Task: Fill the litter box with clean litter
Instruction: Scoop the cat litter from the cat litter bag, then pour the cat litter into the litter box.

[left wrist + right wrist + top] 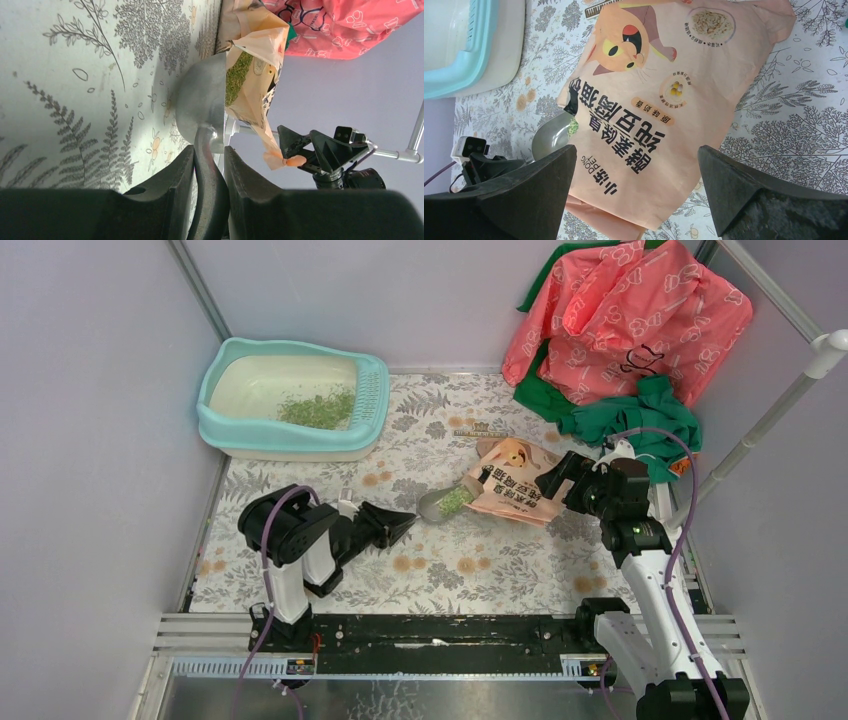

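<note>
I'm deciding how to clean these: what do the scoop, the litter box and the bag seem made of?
The scoop looks metal: dull grey sheen, soft highlights. The litter box looks moulded plastic: smooth turquoise rim, slotted end. The bag is matte, creased, printed paper or film; cannot tell which.

Probably a robotics lab test cell: plain grey panel walls (90, 390), bare aluminium frame posts (197, 285), black metal mounting rail (440, 630).

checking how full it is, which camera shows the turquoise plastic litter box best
Top external: the whole turquoise plastic litter box shows, with a thin patch of green granular litter in its cream pan. Right wrist catches only one corner of it; left wrist shows none of it.
</note>
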Available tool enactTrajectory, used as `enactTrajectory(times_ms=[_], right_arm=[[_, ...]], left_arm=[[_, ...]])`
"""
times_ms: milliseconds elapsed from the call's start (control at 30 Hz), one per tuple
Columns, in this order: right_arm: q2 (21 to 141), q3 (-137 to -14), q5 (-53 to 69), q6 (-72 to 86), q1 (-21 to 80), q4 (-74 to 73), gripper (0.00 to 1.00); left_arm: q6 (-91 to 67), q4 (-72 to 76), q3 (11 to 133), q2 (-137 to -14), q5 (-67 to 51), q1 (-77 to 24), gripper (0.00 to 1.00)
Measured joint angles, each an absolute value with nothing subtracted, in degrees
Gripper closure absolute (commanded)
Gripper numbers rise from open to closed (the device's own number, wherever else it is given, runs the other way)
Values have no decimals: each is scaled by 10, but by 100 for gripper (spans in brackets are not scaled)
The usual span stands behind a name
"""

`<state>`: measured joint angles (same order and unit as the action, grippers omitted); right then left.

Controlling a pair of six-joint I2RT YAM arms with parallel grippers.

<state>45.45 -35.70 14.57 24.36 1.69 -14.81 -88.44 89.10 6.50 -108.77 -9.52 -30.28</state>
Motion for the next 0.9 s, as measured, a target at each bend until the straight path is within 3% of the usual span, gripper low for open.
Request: enactTrajectory(times_ms=[433,900], right_arm=[[455,-357,146,243,17,-149,0],[460,-357,147,243,17,-148,0]], left_arm=[[-867,887,18,-976,-116,-253,100],[-890,834,32,-849,-206,-119,100]])
